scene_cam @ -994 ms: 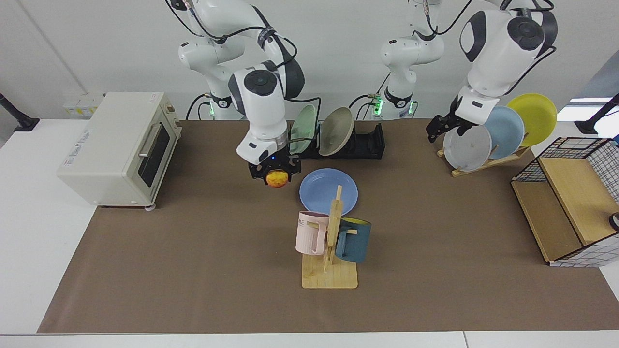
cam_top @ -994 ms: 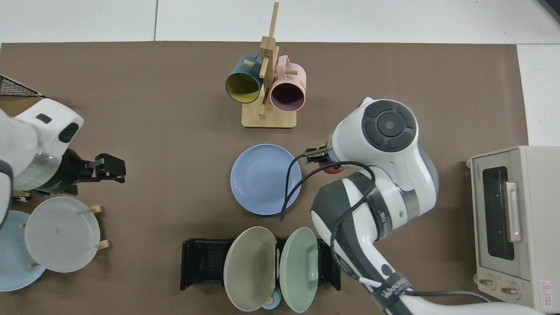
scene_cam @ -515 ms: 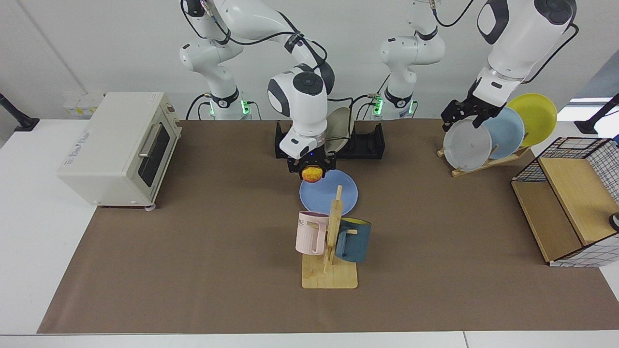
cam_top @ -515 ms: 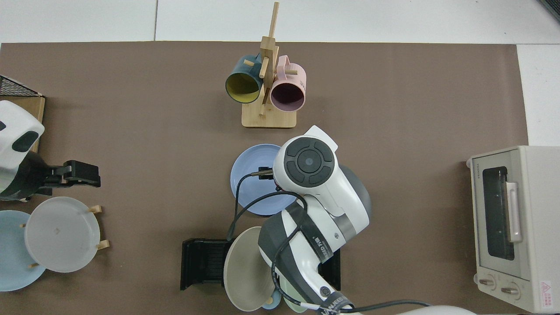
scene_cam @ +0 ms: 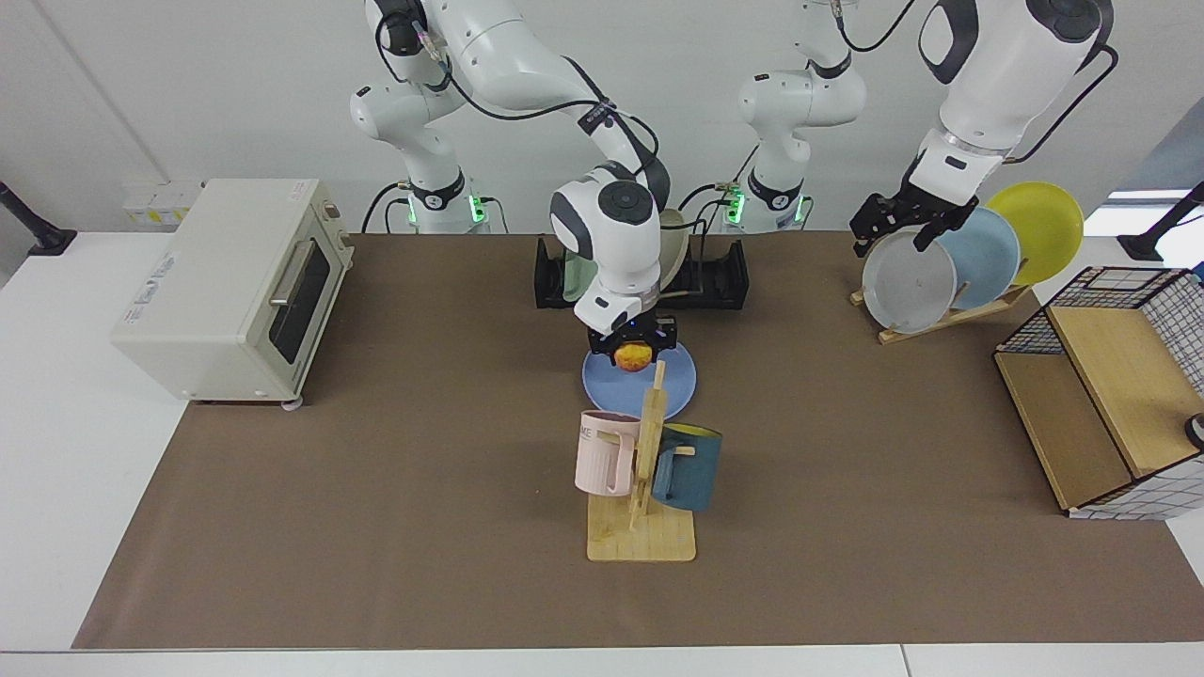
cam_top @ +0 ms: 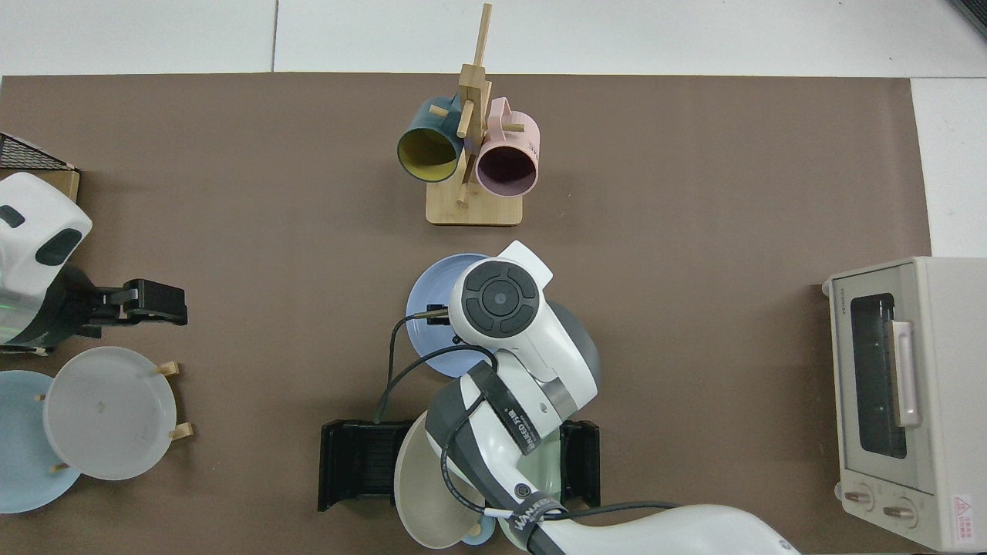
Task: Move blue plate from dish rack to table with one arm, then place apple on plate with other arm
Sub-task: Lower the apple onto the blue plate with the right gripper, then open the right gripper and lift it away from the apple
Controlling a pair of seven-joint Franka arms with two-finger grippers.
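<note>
Two mugs, one pink [scene_cam: 602, 453] and one dark teal [scene_cam: 689, 466], hang on the wooden mug tree [scene_cam: 645, 470] nearest the camera in the facing view. Just behind it the blue plate [scene_cam: 607, 380] lies flat on the brown mat of the table [scene_cam: 376, 489]. Over the plate's middle the right gripper [scene_cam: 633, 350] points down with its fingers clenched on the apple [scene_cam: 633, 355]; whether the apple touches the plate cannot be told. From above, this arm's wrist covers much of the plate [cam_top: 426, 297] and hides the apple. Behind the plate stands the black dish rack [scene_cam: 720, 275], with a beige plate [cam_top: 424, 478] and a green plate [scene_cam: 576, 278] upright in its slots, mostly behind the arm. A cream toaster oven [scene_cam: 230, 287] sits well apart at one end of the mat. At the other end the left gripper [scene_cam: 894, 224] waits with fingers apart, holding nothing, high up and off to the side of the grey plate [scene_cam: 908, 282] in the wooden plate stand [scene_cam: 950, 315], beside a pale blue plate [scene_cam: 983, 254] and a yellow plate [scene_cam: 1039, 230].
</note>
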